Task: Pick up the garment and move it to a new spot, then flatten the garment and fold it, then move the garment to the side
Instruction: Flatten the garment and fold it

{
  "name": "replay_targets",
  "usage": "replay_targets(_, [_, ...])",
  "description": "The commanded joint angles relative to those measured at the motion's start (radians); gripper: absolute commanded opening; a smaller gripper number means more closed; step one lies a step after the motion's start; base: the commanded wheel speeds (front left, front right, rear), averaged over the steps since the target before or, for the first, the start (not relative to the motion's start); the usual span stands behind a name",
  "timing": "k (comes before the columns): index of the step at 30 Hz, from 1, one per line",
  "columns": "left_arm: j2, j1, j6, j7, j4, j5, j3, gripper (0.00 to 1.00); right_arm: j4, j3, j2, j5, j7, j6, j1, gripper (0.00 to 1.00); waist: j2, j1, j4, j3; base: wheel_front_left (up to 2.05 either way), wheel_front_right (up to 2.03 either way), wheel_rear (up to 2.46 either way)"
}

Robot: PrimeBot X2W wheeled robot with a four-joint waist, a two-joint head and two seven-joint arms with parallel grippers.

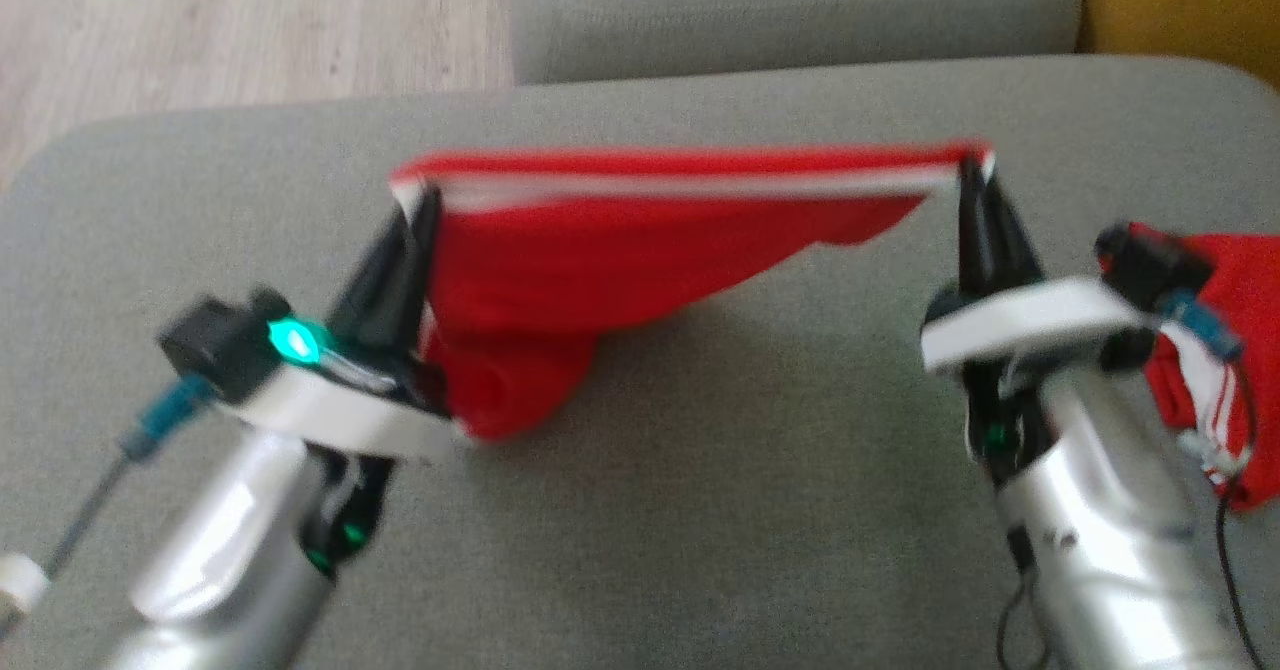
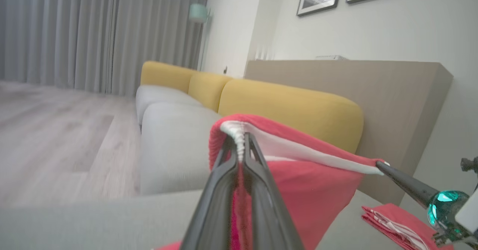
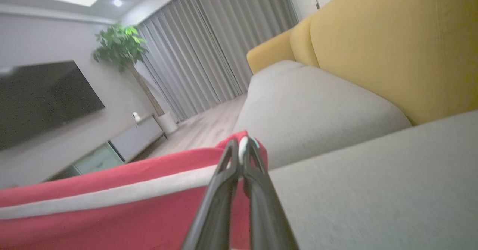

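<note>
left end effector [image 1: 418, 198], right end effector [image 1: 975, 166] each clamped on garment [image 1: 620, 260] white-striped top edge, taut above grey cushion [image 1: 700, 510].

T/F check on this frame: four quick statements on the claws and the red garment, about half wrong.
1. The left claw and the right claw both pinch the red garment. True.
2. The garment lies flat on the grey cushion. False: its top edge is stretched in the air between the claws and the rest hangs below.
3. A second red garment lies beside the right arm. True.
4. The stripe along the held edge is blue. False: it is white.
</note>
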State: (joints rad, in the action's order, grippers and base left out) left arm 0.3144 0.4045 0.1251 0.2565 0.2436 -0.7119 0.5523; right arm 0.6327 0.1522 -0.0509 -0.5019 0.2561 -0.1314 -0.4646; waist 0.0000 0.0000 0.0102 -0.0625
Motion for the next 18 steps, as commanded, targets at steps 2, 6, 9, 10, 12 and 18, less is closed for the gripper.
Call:
replay_targets(2, [0.092, 0.128, 0.006, 0.005, -0.072, 0.015, -0.030, 0.00, -0.100, 0.038, -0.004, -0.058, 0.005, 0.001, -0.124, 0.00, 0.0000, 0.0000, -0.014, 0.051, 0.00, 0.00, 0.00])
replay_targets(6, [0.167, 0.222, 0.006, 0.005, -0.113, 0.004, -0.012, 0.00, -0.207, 0.052, -0.038, -0.122, -0.031, 0.001, -0.195, 0.00, 0.0000, 0.0000, -0.018, 0.074, 0.00, 0.00, 0.00])
replay_targets(9, [0.212, 0.282, 0.006, 0.005, -0.121, -0.019, 0.020, 0.00, -0.280, 0.043, -0.065, -0.155, -0.076, 0.001, -0.233, 0.00, 0.0000, 0.0000, -0.019, 0.080, 0.00, 0.00, 0.00])
replay_targets(10, [0.220, 0.299, 0.006, 0.002, -0.121, -0.035, 0.029, 0.00, -0.299, 0.036, -0.070, -0.163, -0.093, 0.001, -0.243, 0.00, 0.0000, 0.0000, -0.020, 0.079, 0.00, 0.00, 0.00])
replay_targets(12, [0.232, 0.317, 0.006, -0.002, -0.121, -0.043, 0.042, 0.00, -0.314, 0.029, -0.073, -0.169, -0.110, 0.001, -0.251, 0.00, 0.0000, 0.0000, -0.021, 0.076, 0.00, 0.00, 0.00])
replay_targets(18, [0.245, 0.405, 0.006, -0.028, -0.071, -0.094, 0.091, 0.00, -0.326, 0.001, -0.075, -0.135, -0.179, 0.001, -0.311, 0.00, 0.0000, 0.0000, -0.030, -0.001, 0.00, 0.00, 0.00])
